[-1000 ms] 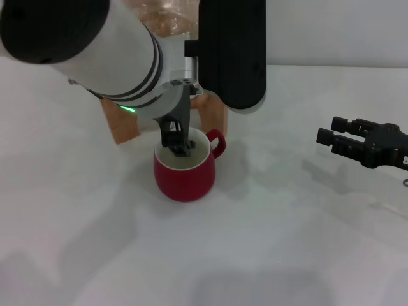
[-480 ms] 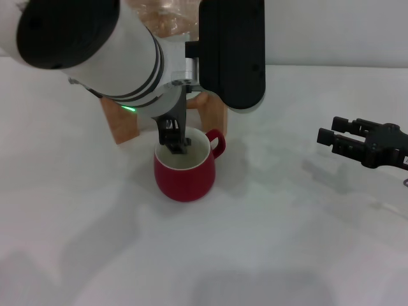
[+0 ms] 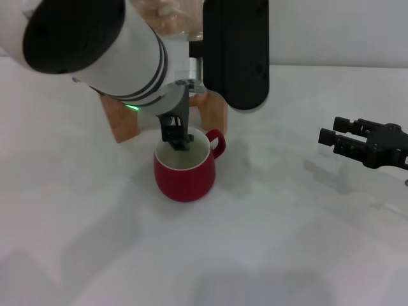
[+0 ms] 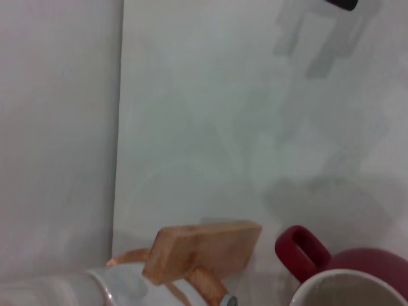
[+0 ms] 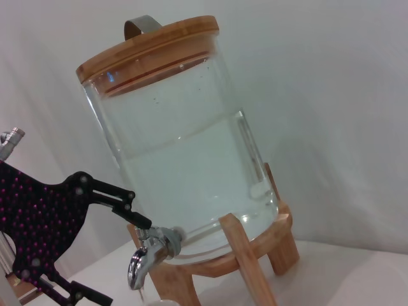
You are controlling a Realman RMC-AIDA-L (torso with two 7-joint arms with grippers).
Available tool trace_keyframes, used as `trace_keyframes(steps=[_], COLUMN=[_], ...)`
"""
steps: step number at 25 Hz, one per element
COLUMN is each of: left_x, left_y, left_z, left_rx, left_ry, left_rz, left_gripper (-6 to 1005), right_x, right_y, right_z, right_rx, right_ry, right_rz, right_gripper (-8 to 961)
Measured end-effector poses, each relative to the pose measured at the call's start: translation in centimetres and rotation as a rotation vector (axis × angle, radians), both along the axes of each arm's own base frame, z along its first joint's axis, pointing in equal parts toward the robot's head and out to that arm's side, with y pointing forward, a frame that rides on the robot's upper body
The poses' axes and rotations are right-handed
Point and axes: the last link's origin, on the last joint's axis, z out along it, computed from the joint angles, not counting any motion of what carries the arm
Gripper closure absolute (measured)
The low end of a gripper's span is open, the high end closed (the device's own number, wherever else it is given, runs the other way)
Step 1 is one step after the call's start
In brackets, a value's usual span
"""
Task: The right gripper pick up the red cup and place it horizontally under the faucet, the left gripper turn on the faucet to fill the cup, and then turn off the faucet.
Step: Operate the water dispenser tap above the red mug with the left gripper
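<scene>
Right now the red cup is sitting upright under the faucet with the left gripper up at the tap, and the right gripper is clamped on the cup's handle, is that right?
Not quite. The right gripper is not on the handle: in the head view it hangs well off to the right of the red cup, touching nothing. The rest holds: the cup stands upright below the faucet, and the left gripper is up at the tap above the cup.

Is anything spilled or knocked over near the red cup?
Nothing stands out. The red cup stands upright on the white table with no puddle around it. The water jar sits straight on its wooden stand, lid on. The left gripper is at the faucet; the right gripper waits off to the side.
</scene>
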Motion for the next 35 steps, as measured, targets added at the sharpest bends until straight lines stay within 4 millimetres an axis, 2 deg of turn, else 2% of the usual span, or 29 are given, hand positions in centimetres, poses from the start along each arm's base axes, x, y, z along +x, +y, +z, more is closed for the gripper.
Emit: trace_keyframes(steps=[25,35], left_x=[1.2,0.8], left_y=[-0.9,-1.3], left_z=[-1.1,-1.5], left_rx=[-0.029,-0.052], left_ry=[-0.015,-0.015], left_rz=[-0.074,-0.061], left_gripper=[111,111], right_x=[0.5,0.4], right_y=[0.0,0.0], right_z=[0.3,0.3], right_rx=[0.008,0.007], right_ry=[0.002,0.003], right_rz=[-0.017,-0.014], right_gripper=[395,395])
